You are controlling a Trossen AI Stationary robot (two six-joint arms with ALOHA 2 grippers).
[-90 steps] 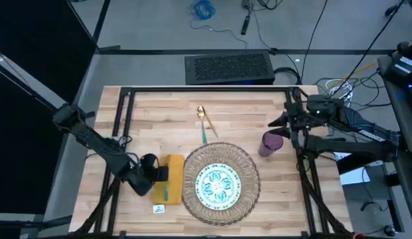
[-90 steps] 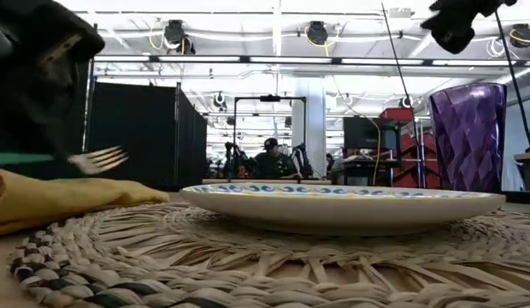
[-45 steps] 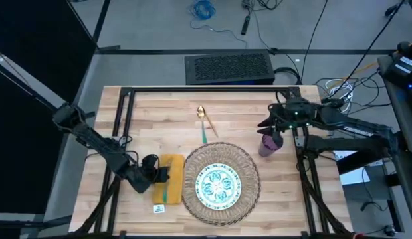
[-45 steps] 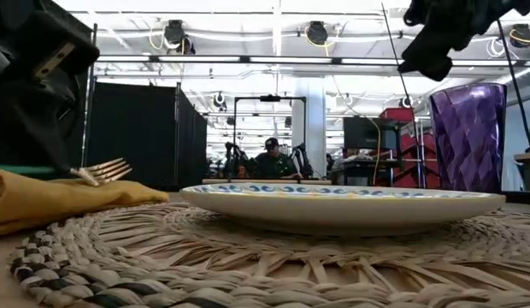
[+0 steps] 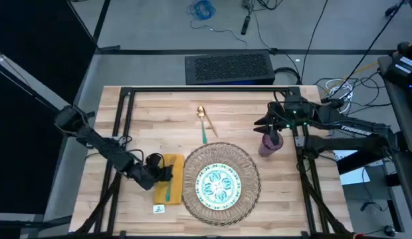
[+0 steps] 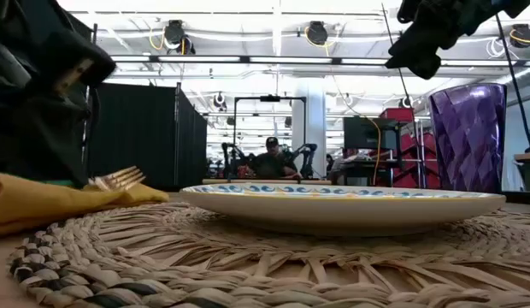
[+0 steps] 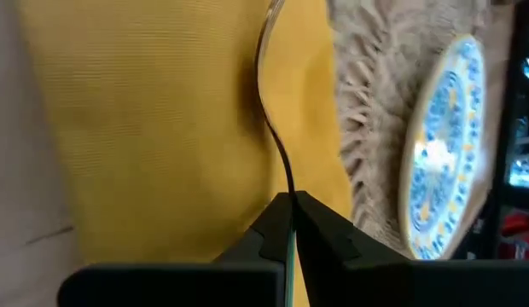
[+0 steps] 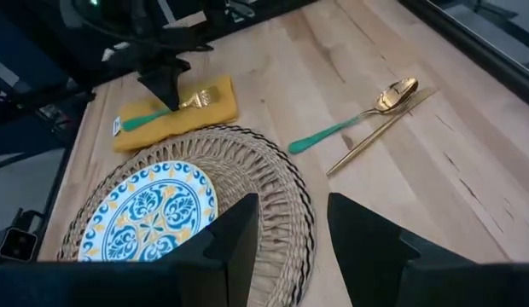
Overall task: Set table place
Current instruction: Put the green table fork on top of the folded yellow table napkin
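Note:
A round woven mat [image 5: 246, 174] lies near the table's front edge, and a blue-patterned plate [image 5: 218, 184] rests on it. Left of the mat lies a mustard napkin [image 5: 174, 162]. My left gripper [image 5: 159, 171] stands over the napkin, shut on a green-handled gold fork [image 8: 143, 117] whose tines [image 6: 120, 178] sit low at the napkin's top. A purple cup [image 5: 269, 146] stands upright right of the mat. My right gripper [image 8: 286, 226] hangs open just above the cup's far side, touching nothing. My left gripper pinches the fork between its two fingers on the green handle [image 7: 289, 256], at the end next to the gold neck [image 7: 277, 145]. The fingers come from above, pointing down, across the fork. The fork lies about level along the napkin [image 7: 145, 119]. I cannot tell whether it rests on the cloth.
A green-handled gold spoon [image 5: 203, 126] and a gold knife [image 5: 211, 125] lie crossed on the bare wood beyond the mat. A small white tag [image 5: 159, 208] lies near the napkin's front end. Black frame bars [image 5: 126, 113] run along both sides of the table.
My left gripper has gone down and a little toward the mat with the fork, whose tines have sunk from clear above the napkin to its surface. My right gripper has moved toward the table's left, from beside the cup to over it.

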